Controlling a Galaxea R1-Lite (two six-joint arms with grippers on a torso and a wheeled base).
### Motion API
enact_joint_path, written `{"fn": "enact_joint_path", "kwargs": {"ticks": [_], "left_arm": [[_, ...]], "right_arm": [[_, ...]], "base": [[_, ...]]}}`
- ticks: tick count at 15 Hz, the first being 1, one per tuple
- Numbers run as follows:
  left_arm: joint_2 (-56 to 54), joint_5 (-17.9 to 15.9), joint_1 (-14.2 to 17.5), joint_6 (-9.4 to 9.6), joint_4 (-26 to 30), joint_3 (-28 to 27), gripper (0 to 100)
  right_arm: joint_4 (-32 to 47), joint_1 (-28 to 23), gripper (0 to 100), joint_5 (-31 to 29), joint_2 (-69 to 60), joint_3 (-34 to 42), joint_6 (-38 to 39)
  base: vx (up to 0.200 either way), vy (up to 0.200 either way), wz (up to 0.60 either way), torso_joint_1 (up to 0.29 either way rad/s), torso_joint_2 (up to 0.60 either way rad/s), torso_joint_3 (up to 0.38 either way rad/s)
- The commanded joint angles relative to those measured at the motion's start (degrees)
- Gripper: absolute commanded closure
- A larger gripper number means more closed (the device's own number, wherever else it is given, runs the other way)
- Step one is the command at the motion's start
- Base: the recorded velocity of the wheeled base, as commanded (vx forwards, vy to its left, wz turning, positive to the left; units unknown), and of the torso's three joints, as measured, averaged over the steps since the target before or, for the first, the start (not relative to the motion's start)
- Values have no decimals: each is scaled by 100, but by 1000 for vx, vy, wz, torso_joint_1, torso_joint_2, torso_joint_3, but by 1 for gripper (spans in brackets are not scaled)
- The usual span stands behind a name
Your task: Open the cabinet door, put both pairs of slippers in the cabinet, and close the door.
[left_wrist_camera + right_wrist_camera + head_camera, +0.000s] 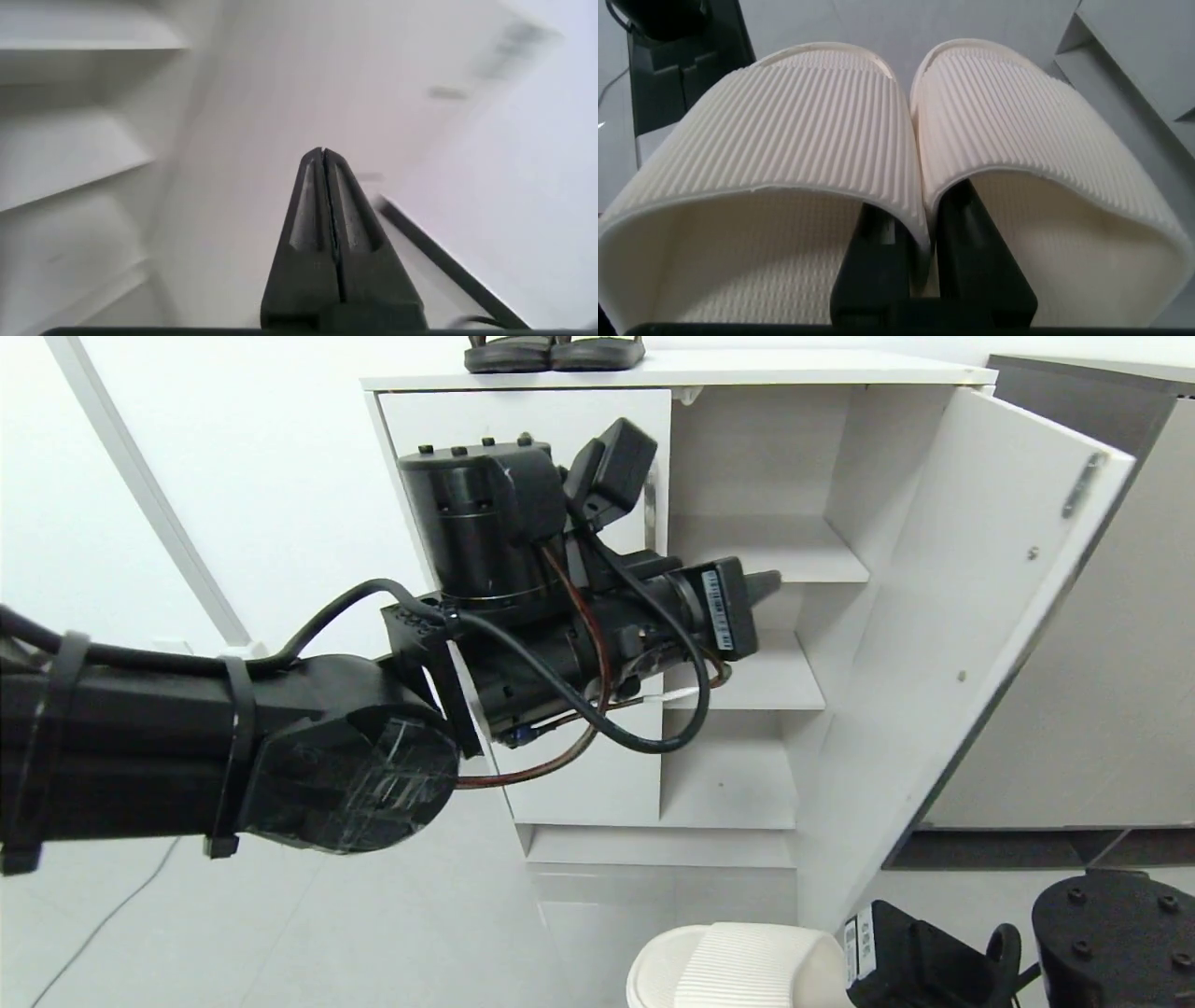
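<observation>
Slippers, the dark pair (554, 353), are sitting atop the cabinet (672, 371) at twelve o'clock. At centre the left pincer (322, 163), closed on nothing, is hanging before the open shelves. At five o'clock the right pincer (920, 266) is pinching the cream slippers (822, 121) by their adjoining inner walls; they are looking light, soft and springy, so this paired grip is probably suiting them. At three o'clock the door (971, 616) is standing open.
</observation>
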Motion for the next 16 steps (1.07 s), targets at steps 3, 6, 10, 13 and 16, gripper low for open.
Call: {"fn": "enact_joint_path", "kwargs": {"ticks": [3,6,10,13,16], "left_arm": [[-969,12,588,10,-55,997,100],[-2929,399,1001,98,1193,1858,100],[-5135,2051,1617,1302,3021,3185,100],[-6726,2429,3269,1944,3074,4662,100],[-8308,2868,3875,1944,3083,6007,100]], "right_arm": [[-71,-575,100,2,98,-123,-12],[-123,-1524,100,-306,704,-588,23],[-1055,-1683,100,-1615,1495,-1107,630],[-1073,-1683,100,-2512,1803,-1564,893],[-1073,-1648,100,-2529,1794,-1555,893]], "base": [[0,0,0,0,0,0],[0,0,0,0,0,0],[0,0,0,0,0,0],[0,0,0,0,0,0],[0,0,0,0,0,0]]}}
